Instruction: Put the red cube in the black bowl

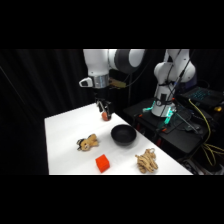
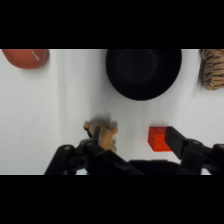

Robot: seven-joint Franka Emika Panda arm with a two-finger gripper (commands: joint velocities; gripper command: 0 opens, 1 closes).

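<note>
The gripper has its jaws spread wide and grasps nothing; in the wrist view its two black fingers rise from the bottom edge well apart, with bare white table showing between them; the right-hand finger's tip lines up with the side of the red cube, though they do not touch; a small tan plush toy appears between the fingers, lying on the table beyond them.

In the side view the gripper hangs high above the table and only looks close to a small reddish-orange ball; they do not touch; the same ball shows at the wrist view's upper left corner.

The red cube sits on the table near the front edge, well apart from the gripper; it lies outside the black bowl, which stands upright and empty toward the table's middle right; the bowl is at top centre of the wrist view; the plush toy lies left of the bowl and behind the cube; a tan knotted object rests near the front right corner, and it shows at the wrist view's right edge.

The arm's base stands at the upper right with a green light at its foot; yellow cables trail beside it.
</note>
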